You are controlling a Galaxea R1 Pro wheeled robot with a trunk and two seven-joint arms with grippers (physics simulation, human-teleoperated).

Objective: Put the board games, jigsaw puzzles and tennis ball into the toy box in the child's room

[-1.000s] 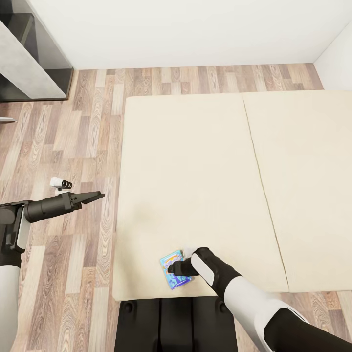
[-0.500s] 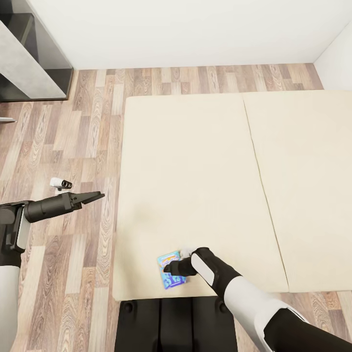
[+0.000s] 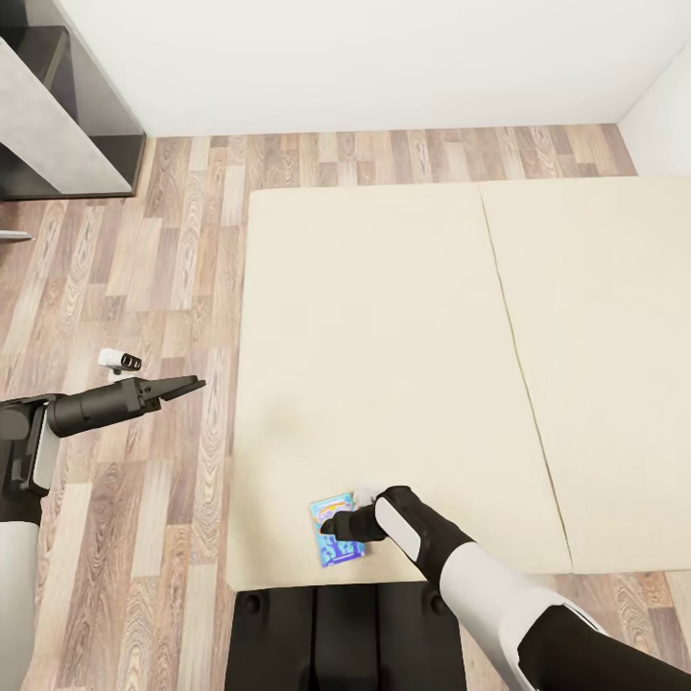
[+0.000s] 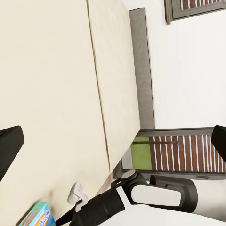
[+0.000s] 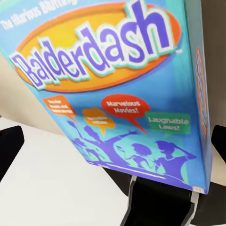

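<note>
A blue Balderdash board game (image 3: pixel 333 534) lies on the cream bed (image 3: pixel 384 336) close to its near edge. My right gripper (image 3: pixel 338 525) hangs right over it, open. In the right wrist view the box (image 5: pixel 113 89) fills the span between the two black fingertips (image 5: pixel 9 150), which stand far apart. One corner of the box (image 4: pixel 35 215) and my right arm (image 4: pixel 155 193) show in the left wrist view. Off the bed's left side, my left gripper (image 3: pixel 187 386) hovers over the wooden floor, open and holding nothing. The toy box, the table and the other toys are out of view.
A small white and black wrist camera is mounted on my left gripper. A dark cabinet (image 3: pixel 58 115) stands at the far left by the wall. My black base (image 3: pixel 336 633) sits against the bed's near edge. A seam (image 3: pixel 509 336) divides the mattress.
The board game has slid and turned slightly to the left under my right gripper. The left arm has stayed still. The view has shifted a trifle.
</note>
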